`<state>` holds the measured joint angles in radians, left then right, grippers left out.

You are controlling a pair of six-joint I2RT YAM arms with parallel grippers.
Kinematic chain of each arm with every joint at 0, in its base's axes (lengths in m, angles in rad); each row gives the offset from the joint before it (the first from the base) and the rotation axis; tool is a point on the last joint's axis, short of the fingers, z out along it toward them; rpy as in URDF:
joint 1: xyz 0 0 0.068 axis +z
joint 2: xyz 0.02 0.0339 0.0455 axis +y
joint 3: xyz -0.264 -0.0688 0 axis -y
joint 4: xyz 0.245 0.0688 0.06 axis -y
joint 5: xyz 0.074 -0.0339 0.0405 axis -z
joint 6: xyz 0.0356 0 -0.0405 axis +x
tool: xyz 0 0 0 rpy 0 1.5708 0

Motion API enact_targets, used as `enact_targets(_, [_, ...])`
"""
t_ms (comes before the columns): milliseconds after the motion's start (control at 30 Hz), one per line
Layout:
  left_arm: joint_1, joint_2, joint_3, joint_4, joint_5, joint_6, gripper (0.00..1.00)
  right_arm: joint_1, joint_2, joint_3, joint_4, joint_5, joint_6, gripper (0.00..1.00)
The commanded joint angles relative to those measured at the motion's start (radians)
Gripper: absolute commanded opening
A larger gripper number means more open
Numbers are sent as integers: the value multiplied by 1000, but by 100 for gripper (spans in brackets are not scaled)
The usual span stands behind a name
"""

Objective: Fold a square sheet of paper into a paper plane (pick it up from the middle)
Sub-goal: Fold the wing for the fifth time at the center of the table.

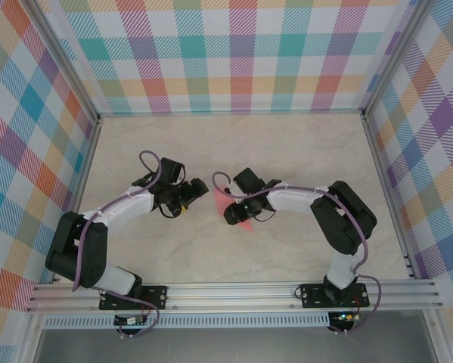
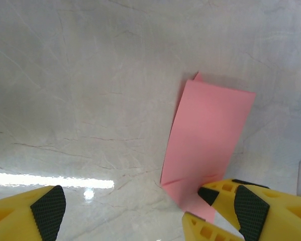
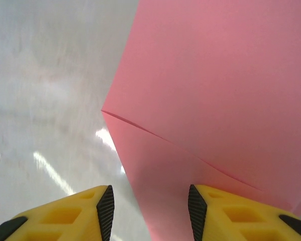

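Left wrist view, left hand (image 2: 150, 208) spread wide, pink paper (image 2: 205, 135) flat, right hand (image 3: 150, 213) parted over it.

— What is counted on the table (image 1: 302, 151)?
— One pink sheet of paper (image 1: 220, 203) is counted.
— And how many arms are found?
— Two are found: a left arm (image 1: 124, 206) and a right arm (image 1: 298, 198).
— Grippers?
— Two are counted as well, a left gripper (image 2: 150, 213) and a right gripper (image 3: 150, 206). Two yellow fingers (image 3: 75, 213) are seen on each.
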<state>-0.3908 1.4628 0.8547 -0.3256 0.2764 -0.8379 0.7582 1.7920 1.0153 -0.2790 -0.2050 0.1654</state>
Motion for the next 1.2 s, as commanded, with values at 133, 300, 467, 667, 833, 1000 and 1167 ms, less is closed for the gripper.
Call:
enact_targets(133, [-11,-25,-57,91,61,-42,91,3,-188,-41,8,-32,137,50])
enact_targets(300, [-37,-37,-96,139,64,-82,91,6,-195,-61,33,-36,324,49])
enact_targets(467, [-64,-32,-103,155,61,-97,90,6,-158,-47,5,-15,348,48])
enact_targets(667, [-88,-14,-105,171,66,-113,90,1,-96,-20,-33,30,344,47])
enact_targets(833, [-113,5,-105,196,81,-132,86,-22,-67,-28,-15,40,350,46])
enact_targets(1000, [-143,32,-105,233,99,-153,78,-74,-63,-79,76,-59,387,45])
enact_targets(1167, [-171,73,-104,282,115,-183,68,-151,-53,-163,199,-200,455,45])
